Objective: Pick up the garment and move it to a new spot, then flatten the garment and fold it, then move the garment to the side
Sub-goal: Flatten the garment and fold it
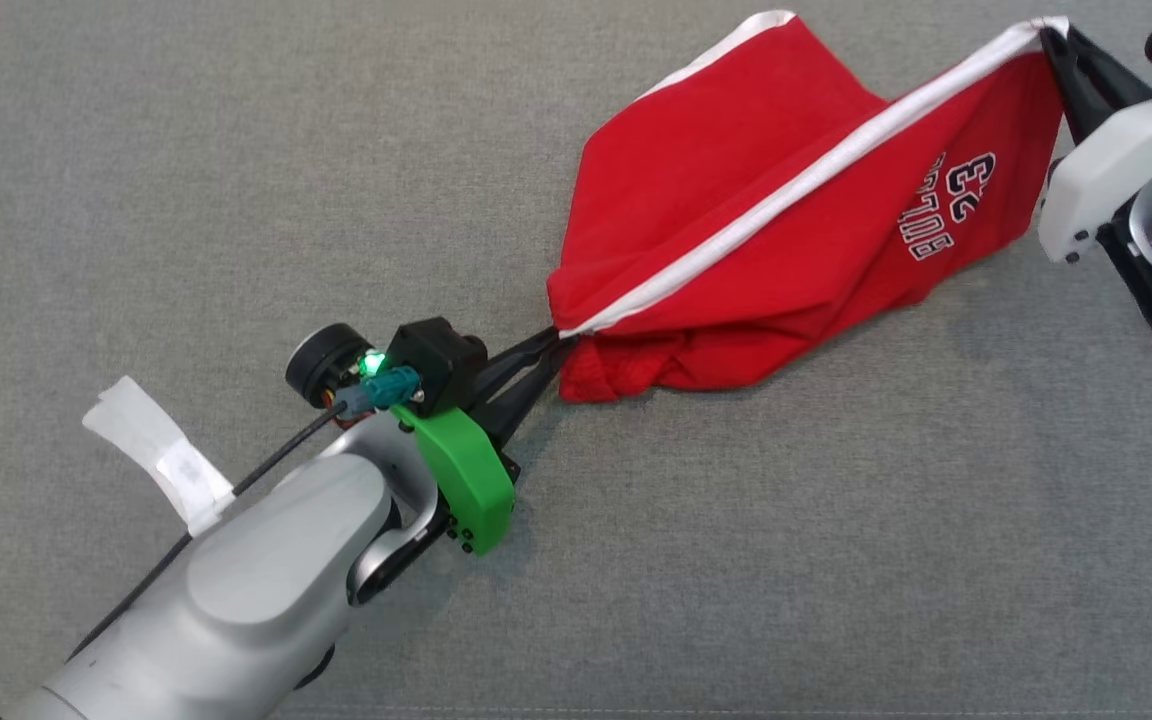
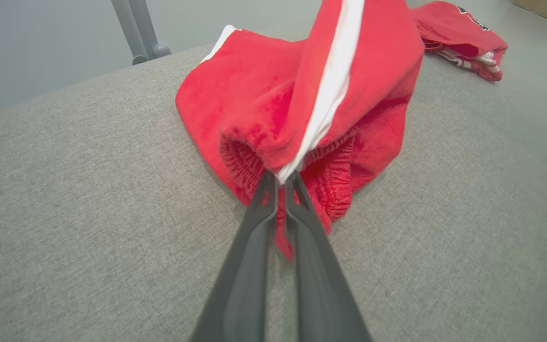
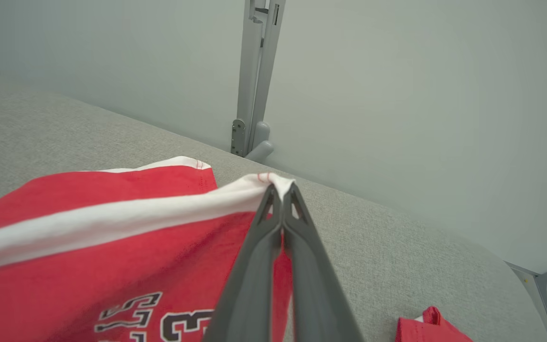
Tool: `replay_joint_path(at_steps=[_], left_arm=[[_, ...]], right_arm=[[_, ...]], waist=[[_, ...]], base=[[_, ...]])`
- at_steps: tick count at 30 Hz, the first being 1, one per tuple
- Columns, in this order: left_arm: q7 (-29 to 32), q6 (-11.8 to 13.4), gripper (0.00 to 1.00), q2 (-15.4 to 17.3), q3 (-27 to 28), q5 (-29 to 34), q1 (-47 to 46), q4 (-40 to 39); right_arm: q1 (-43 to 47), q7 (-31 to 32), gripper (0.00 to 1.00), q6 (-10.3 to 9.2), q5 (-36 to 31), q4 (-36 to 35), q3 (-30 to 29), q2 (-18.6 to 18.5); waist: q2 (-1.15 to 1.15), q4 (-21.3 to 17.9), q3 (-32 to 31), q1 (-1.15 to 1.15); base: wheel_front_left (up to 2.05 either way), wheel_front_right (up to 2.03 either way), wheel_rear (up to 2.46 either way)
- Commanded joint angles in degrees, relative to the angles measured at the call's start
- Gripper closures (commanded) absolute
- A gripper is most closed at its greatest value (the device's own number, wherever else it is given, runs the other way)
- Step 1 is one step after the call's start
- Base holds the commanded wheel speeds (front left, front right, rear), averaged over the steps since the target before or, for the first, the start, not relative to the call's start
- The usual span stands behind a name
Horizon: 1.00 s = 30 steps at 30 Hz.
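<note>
The garment (image 1: 756, 210) is a pair of red shorts with a white side stripe and dark lettering, stretched above the grey fabric surface (image 1: 236, 150). My left gripper (image 1: 551, 345) is shut on its elastic waistband end at the lower left; the left wrist view shows the same pinch, left gripper (image 2: 282, 179) closed on the bunched garment (image 2: 264, 104). My right gripper (image 1: 1048, 35) is shut on the white-trimmed hem corner at the upper right. In the right wrist view the right gripper (image 3: 280, 189) clamps that corner of the garment (image 3: 112, 247), with the lettering below it.
A second red piece of clothing (image 2: 463, 40) lies folded farther along the surface, its edge red cloth (image 3: 432, 327) low in the right wrist view. Grey metal posts (image 3: 254, 80) stand behind the surface edge against a pale wall. White tape (image 1: 161, 450) flaps from the left forearm.
</note>
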Motion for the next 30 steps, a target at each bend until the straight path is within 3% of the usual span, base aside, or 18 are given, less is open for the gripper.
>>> replay_joint_path(at_steps=[1,8,16,17,18,19,20,24,30], left_arm=[[-0.1,-0.3,1.00,-0.3,0.0,-0.6,-2.1,1.1],[0.1,-0.4,1.00,-0.9,-2.0,-4.3,-8.6,4.2],[-0.5,-0.4,1.00,-0.5,-3.9,-6.4,-12.5,6.7],[-1.2,-0.4,1.00,-0.8,-3.6,-6.6,-12.5,7.1],[-1.7,-0.4,0.69,-1.0,-3.4,-6.6,-12.5,7.5],[-2.4,-0.2,0.24,-1.1,-3.1,-6.7,-12.3,8.0],[-3.0,0.2,0.00,-1.3,-2.6,-6.9,-11.9,8.5],[-5.0,1.5,0.00,-1.5,-1.1,-6.9,-9.9,9.0],[-6.3,5.5,0.00,-0.2,4.3,-6.4,-5.0,5.1]], right_arm=[[-2.6,0.0,1.00,-0.11,-0.4,1.7,1.0,0.2],[-13.5,-3.6,1.00,-0.11,-1.5,11.0,7.0,1.1],[-19.9,-11.2,1.00,-0.10,-1.4,21.3,10.9,3.5],[-20.3,-12.5,0.50,-0.10,-1.4,22.4,11.1,3.9],[-20.7,-13.5,0.00,-0.11,-1.5,23.4,11.4,4.2],[-20.8,-14.6,0.00,-0.11,-1.3,24.2,11.6,4.6],[-20.9,-15.5,0.00,-0.10,-1.1,24.8,11.7,5.0],[-19.6,-17.4,0.00,-0.11,-0.8,24.7,11.3,6.0],[-12.0,-17.4,0.00,-0.10,-2.1,13.9,5.0,5.6]], waist=[[0.00,4.0,4.8,0.00],[0.00,6.3,8.7,0.00],[0.00,7.2,10.8,0.00],[0.00,7.2,10.8,0.00],[0.00,7.2,10.8,0.00],[0.00,7.1,10.7,0.00],[0.00,6.9,10.4,0.00],[0.00,6.0,9.1,0.00],[0.00,4.4,5.9,0.00]], base=[[0.00,0.00,0.00],[0.00,0.00,0.00],[0.00,0.00,0.00],[0.00,0.00,0.00],[0.00,0.00,0.00],[0.00,0.00,0.00],[0.00,0.00,0.00],[0.00,0.00,0.00],[0.00,0.00,0.00]])
